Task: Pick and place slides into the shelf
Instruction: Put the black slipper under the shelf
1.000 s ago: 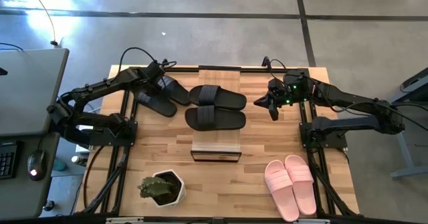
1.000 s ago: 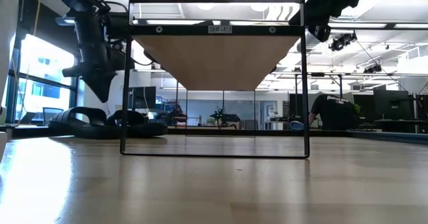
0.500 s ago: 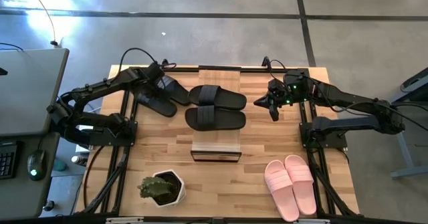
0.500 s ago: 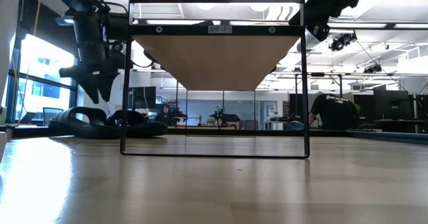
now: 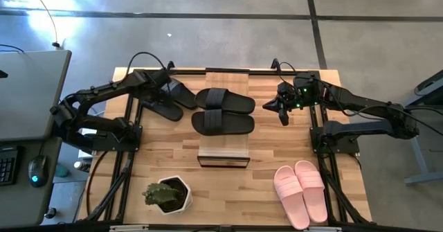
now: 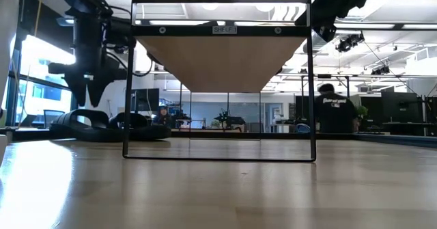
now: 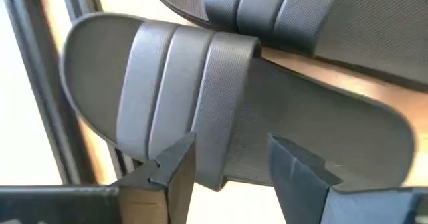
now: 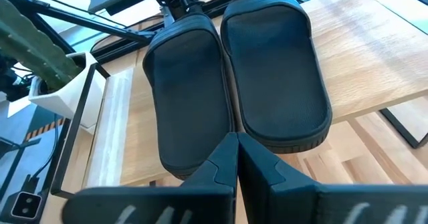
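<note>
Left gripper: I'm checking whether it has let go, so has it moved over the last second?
Yes. In the low view the left gripper has shifted left, away from the black metal shelf frame's post, and its fingers have opened.

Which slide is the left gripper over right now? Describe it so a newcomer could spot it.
Start at the shelf, whose light-wood top carries a black pair. To its left, a second black pair lies on the tabletop, at the far corner nearest the left arm. The left gripper, fingers open, is above the nearer slide of that pair: it is flat on the table, not up on the plank.
</note>
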`<act>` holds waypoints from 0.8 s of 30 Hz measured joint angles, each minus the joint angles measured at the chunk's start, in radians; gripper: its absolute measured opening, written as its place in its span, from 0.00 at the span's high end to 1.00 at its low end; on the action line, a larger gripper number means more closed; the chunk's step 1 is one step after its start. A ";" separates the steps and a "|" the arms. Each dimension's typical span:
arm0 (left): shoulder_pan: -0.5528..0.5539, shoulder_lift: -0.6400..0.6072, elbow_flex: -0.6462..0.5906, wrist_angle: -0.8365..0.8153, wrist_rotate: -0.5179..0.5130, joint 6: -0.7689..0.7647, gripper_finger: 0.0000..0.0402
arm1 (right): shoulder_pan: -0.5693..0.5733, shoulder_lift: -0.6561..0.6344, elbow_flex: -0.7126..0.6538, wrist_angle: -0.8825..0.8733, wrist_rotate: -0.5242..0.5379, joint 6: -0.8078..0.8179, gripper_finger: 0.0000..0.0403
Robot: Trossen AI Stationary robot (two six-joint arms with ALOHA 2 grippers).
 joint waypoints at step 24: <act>-0.106 0.206 0.001 -0.002 -0.296 -0.026 0.70 | 0.000 0.000 0.000 0.000 0.006 -0.005 1.00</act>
